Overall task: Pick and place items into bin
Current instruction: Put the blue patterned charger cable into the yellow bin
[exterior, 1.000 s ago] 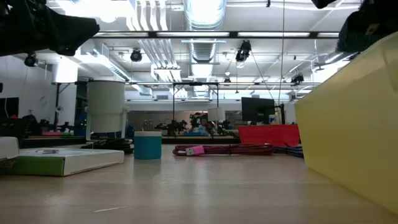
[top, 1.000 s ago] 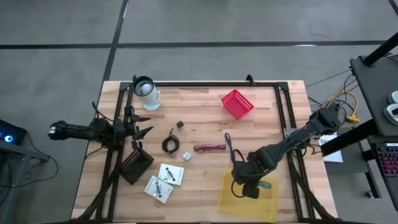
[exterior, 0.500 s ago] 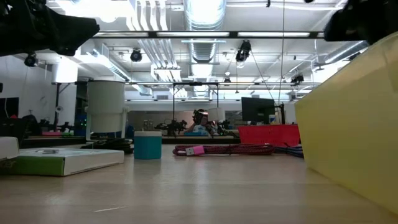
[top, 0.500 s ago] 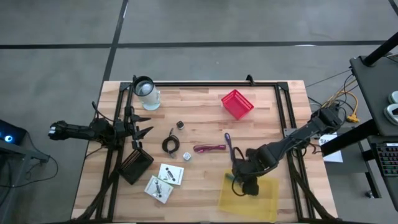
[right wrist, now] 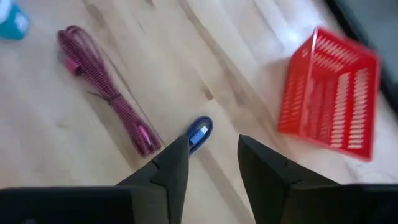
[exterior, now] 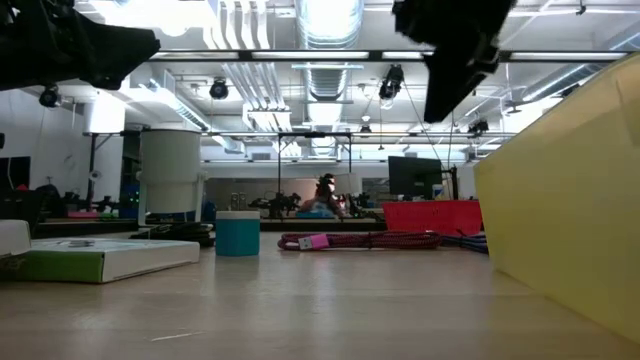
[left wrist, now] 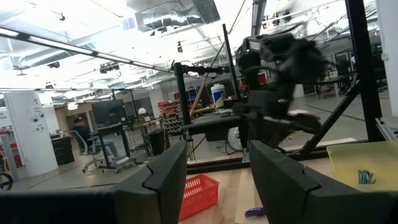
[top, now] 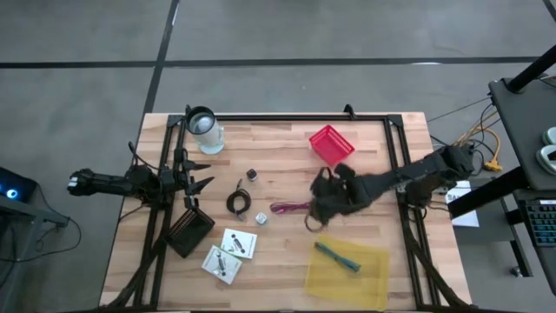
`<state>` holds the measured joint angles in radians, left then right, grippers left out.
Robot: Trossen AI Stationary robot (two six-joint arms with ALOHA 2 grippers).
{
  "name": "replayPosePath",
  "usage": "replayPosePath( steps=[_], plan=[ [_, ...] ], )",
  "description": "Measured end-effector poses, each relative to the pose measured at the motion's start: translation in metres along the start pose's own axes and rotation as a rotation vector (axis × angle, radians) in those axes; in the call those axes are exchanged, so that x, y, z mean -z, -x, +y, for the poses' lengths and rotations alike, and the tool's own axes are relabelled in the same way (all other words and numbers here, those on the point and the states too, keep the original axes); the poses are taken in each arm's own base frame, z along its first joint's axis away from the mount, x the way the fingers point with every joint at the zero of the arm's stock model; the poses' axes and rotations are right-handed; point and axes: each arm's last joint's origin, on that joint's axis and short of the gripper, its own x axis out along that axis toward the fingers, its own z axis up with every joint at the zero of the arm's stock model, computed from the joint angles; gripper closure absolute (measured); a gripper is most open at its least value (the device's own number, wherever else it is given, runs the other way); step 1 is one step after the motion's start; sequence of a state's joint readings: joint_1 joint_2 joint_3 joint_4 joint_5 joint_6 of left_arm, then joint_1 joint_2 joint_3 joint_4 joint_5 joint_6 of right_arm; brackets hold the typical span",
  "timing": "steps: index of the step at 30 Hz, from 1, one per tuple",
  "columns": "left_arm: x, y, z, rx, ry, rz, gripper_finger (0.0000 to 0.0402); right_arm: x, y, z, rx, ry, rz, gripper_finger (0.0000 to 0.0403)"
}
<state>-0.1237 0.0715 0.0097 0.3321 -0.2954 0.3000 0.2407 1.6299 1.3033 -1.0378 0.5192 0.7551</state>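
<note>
My right gripper [top: 314, 213] hangs open above the table's middle, between the red basket and the yellow bin. In the right wrist view its fingers [right wrist: 211, 163] stand over a dark blue cable without touching it. Beside it lies a maroon cable [top: 291, 207]. A teal cable bundle lies flat in the yellow bin [top: 369, 276]. Toward the left lie a black cable coil [top: 237, 203], a small pale piece [top: 261, 218], a tiny black piece [top: 251, 175] and two white cards [top: 236, 243]. My left gripper [top: 198, 174] waits open at the table's left side.
A red basket [top: 331, 144] stands near the far edge, just beyond my right arm. A clear cup with a black rim [top: 204, 129] is at the far left corner. A black box [top: 189, 230] lies by the cards. Black rails run along the table's left, far and right sides.
My right gripper has risen out of the yellow bin and swung toward the far edge and slightly left, now over the dark blue cable near the maroon cable. The teal cable bundle now lies in the bin. The left arm has kept still.
</note>
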Motion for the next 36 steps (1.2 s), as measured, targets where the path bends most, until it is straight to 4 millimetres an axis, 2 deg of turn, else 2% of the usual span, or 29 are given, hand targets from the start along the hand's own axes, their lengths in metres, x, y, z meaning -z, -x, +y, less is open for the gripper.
replayPosePath(
  steps=[7, 11, 15, 21, 33, 36],
  plan=[
    [0.000, 0.000, 0.000, 0.000, 0.000, 0.000, 0.0242, -0.024, -0.023, -0.027, -0.120, -0.146, 0.134, 0.0228],
    [0.000, 0.000, 0.000, 0.000, 0.000, 0.000, 0.0242, -0.028, -0.031, -0.034, -0.154, -0.196, 0.195, 0.0207],
    [0.000, 0.000, 0.000, 0.000, 0.000, 0.000, 0.0242, -0.024, -0.039, -0.034, -0.187, -0.200, 0.227, 0.0202],
    [0.000, 0.000, 0.000, 0.000, 0.000, 0.000, 0.0242, -0.007, -0.057, -0.030, -0.243, -0.205, 0.285, 0.0202],
    [0.000, 0.000, 0.000, 0.000, 0.000, 0.000, 0.0242, 0.028, -0.091, -0.030, -0.251, -0.271, 0.334, 0.0202],
    [0.000, 0.000, 0.000, 0.000, 0.000, 0.000, 0.0242, 0.032, -0.097, -0.028, -0.293, -0.289, 0.318, 0.0202]
  ],
)
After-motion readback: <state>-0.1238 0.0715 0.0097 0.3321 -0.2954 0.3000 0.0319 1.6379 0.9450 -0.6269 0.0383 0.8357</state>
